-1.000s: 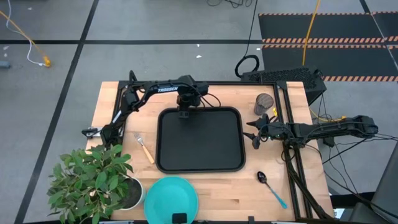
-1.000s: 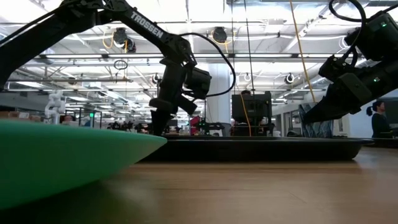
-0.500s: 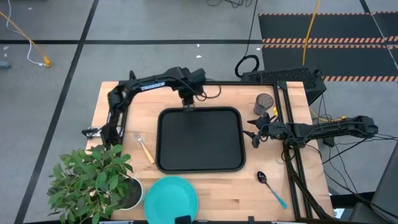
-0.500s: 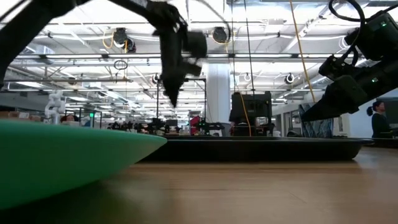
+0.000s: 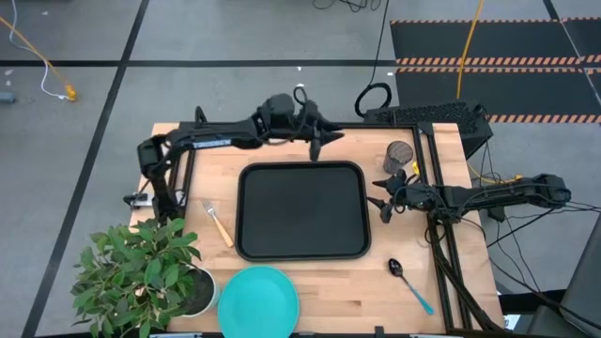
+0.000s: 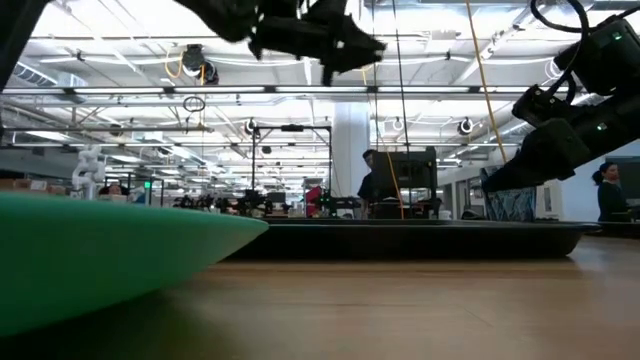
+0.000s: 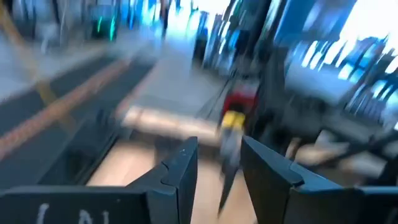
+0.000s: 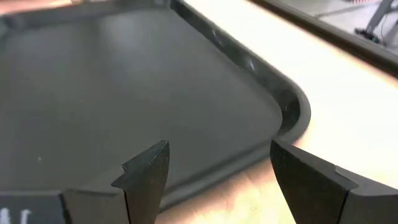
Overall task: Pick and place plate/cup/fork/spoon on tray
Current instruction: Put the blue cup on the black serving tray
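The black tray (image 5: 300, 211) lies flat on the middle of the table with nothing on it. The turquoise plate (image 5: 258, 299) rests at the near edge. The orange-handled fork (image 5: 218, 223) lies left of the tray, and the blue-handled spoon (image 5: 410, 282) lies at its near right. The dark cup (image 5: 399, 155) stands at the far right. My left gripper (image 5: 331, 139) hangs high over the tray's far edge, level, pointing toward the cup, open and holding nothing (image 7: 219, 155). My right gripper (image 5: 383, 204) waits open beside the tray's right rim (image 8: 292, 106).
A leafy plant in a white pot (image 5: 141, 272) fills the near left corner, beside the plate. A black frame rail (image 5: 437, 235) runs along the table's right side under my right arm. Bare wood shows between the tray and the cup.
My left gripper has risen from the tray's far rim and gone toward the table's right edge. It has tipped from pointing down to pointing level at the cup. The tray has stayed where it was.
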